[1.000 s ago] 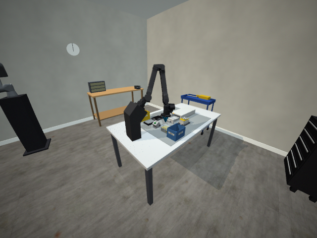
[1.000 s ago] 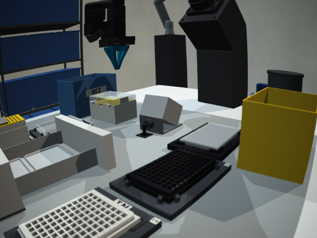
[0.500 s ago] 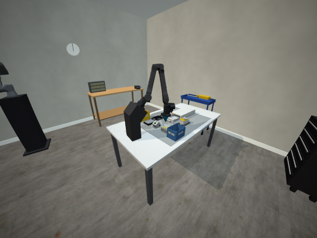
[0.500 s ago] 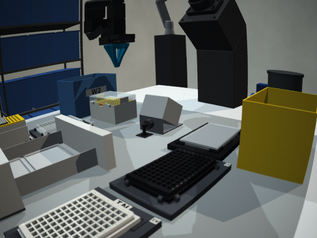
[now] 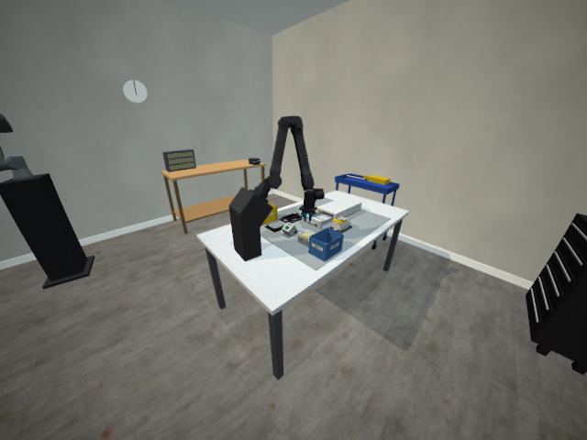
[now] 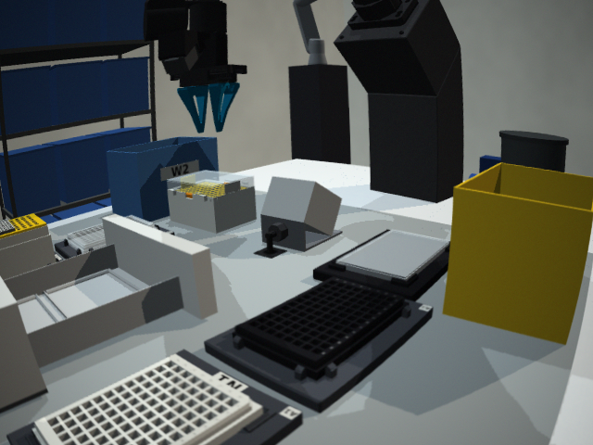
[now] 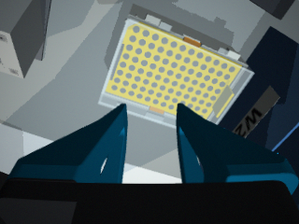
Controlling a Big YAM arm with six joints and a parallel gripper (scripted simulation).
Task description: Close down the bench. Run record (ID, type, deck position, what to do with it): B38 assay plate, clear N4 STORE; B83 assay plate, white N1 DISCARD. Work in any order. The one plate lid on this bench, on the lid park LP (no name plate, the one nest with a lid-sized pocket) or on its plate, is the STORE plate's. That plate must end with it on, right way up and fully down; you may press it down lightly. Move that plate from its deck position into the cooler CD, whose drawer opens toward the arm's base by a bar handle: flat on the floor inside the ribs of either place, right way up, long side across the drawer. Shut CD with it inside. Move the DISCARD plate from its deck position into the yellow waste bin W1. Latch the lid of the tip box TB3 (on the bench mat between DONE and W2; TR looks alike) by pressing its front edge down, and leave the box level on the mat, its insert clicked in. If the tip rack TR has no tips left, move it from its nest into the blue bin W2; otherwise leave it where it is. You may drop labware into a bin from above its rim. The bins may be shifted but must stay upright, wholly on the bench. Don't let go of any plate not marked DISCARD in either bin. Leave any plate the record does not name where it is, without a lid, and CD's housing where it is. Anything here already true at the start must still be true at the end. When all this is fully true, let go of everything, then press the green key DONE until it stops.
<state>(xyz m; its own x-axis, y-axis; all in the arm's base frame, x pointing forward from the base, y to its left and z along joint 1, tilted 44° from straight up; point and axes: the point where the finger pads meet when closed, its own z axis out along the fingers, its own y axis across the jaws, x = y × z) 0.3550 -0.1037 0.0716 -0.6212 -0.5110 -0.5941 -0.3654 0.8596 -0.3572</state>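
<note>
You have the room (image 5: 426,118) first: plain grey and beige walls, a wood-look floor, an orange side table (image 5: 213,168) and a small blue one (image 5: 367,181) behind the white bench (image 5: 284,279), which carries a grey mat (image 5: 370,218).

On that mat the open cooler drawer (image 6: 100,292) sits at the left of the exterior view, the yellow waste bin (image 6: 517,253) at the right, the blue bin (image 6: 144,172) at the back. Just in front of the blue bin stands the tip box (image 6: 213,201), a grey tub with a yellow insert (image 7: 168,71) under a clear lid (image 6: 210,178).

Judge it a light, rigid plastic shell, smooth on top, the clear lid thin enough to flex or crack under a hard push. You need no grasp here: press down on the lid's front edge, squarely, so the box doesn't tip or skate on the mat.

The gripper (image 6: 208,108) hangs well above the box, its blue fingers parted a modest way with nothing between them.
</note>
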